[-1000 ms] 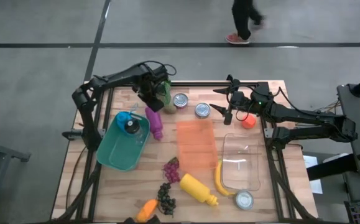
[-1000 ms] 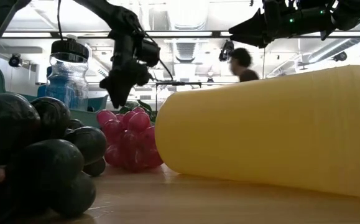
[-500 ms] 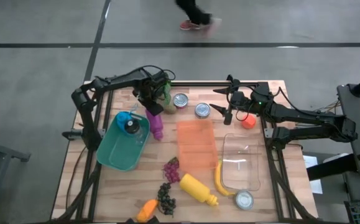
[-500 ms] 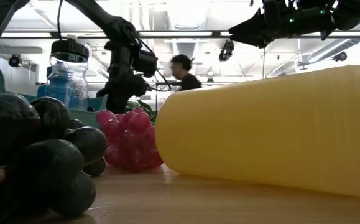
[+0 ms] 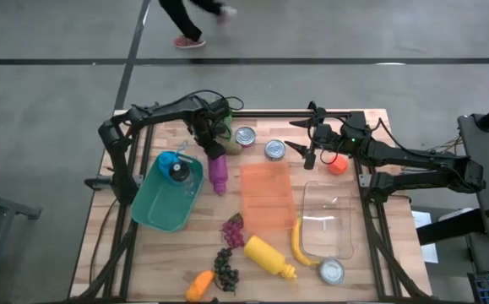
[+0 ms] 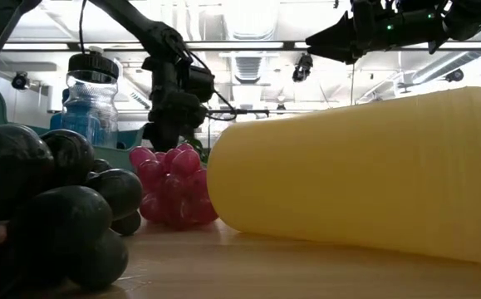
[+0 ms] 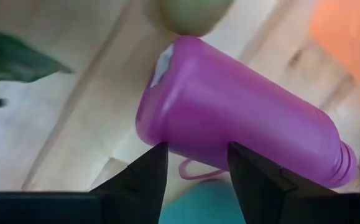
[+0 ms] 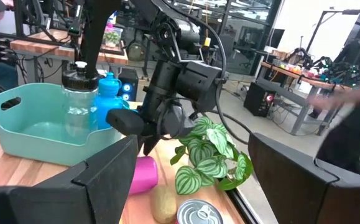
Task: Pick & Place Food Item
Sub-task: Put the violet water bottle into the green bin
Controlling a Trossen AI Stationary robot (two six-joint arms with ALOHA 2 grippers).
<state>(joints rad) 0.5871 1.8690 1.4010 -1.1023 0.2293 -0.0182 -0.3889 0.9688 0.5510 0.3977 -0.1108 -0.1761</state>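
Left wrist view shows the left gripper low over the purple bottle, its 2 dark fingers standing apart with a gap between them, straddling the bottle's near edge without a clear clamp; I judge it is lining up a grasp on the bottle's rounded end. In the high view the purple bottle lies on its side just beside the teal bin, between that bin and the orange mat. The left gripper sits at the bottle's far end, away from the bin's near corner, next to a pale green fruit and a leafy plant. That low, tilted-down pose suits picking a lying object from above.

The right gripper waits well apart from the teal bin, beyond the 2 cans, with its fingers spread wide and nothing between them.

Compared with 1 second ago, the left gripper has dropped slightly over the bottle's end, and the bottle has shifted slightly toward the orange mat. The right arm has not moved. A person walking behind the table has crossed toward the teal bin's side.
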